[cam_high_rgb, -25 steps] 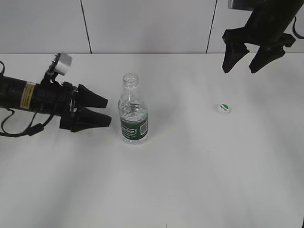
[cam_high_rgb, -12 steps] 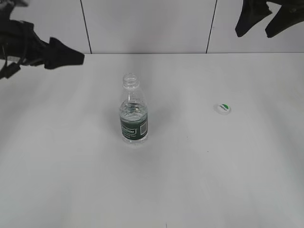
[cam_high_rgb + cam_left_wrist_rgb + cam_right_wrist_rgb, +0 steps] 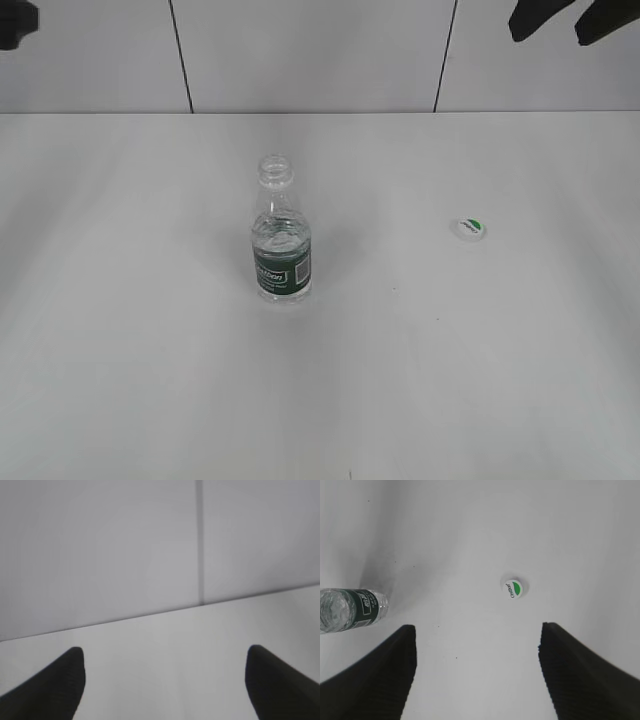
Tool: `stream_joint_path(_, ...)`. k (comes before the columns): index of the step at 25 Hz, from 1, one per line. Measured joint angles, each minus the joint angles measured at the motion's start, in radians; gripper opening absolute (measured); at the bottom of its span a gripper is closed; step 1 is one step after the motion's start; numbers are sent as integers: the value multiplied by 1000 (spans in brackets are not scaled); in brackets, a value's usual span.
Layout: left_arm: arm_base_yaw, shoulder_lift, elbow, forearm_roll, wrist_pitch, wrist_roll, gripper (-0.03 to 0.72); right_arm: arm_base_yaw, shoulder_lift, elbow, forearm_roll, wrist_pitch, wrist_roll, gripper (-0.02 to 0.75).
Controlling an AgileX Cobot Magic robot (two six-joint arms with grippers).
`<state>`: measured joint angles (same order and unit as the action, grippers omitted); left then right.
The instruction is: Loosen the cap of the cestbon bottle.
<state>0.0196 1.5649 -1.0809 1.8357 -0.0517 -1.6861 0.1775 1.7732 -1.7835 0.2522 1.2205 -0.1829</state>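
From the outside you see the bottle point(image 3: 283, 240) upright mid-worktop point(image 3: 150, 380), neck bare, the cap point(image 3: 469, 229) lying well to its right; both arms have lifted away since a second ago. Your left claw point(image 3: 165, 680) gapes, empty. Your right claw point(image 3: 475, 672) is spread, empty, above the cap point(image 3: 513, 588). Job looks done.

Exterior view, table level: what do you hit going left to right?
Small clear plastic water bottle with a dark green label band, standing upright with its neck open → small round white plastic screw cap with a green half-disc on top, lying apart on the white table.
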Motion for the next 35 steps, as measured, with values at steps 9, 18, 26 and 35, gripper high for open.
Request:
stream_joint_path(9,0,3,14,-6,282,215,582,0,-6,0,3,1,0,582)
stream_joint_path(18,9,3,69,-314,408,625,533,0,-7,0,4,1,0,582)
stream_joint_path(26,99,3,72,-1359,631,1493,530,0,-9,0,7,1,0,582)
stream_joint_path(35,114,-83,72,-1768,880,1866,530,0,-88,28,-17,0,-12,582)
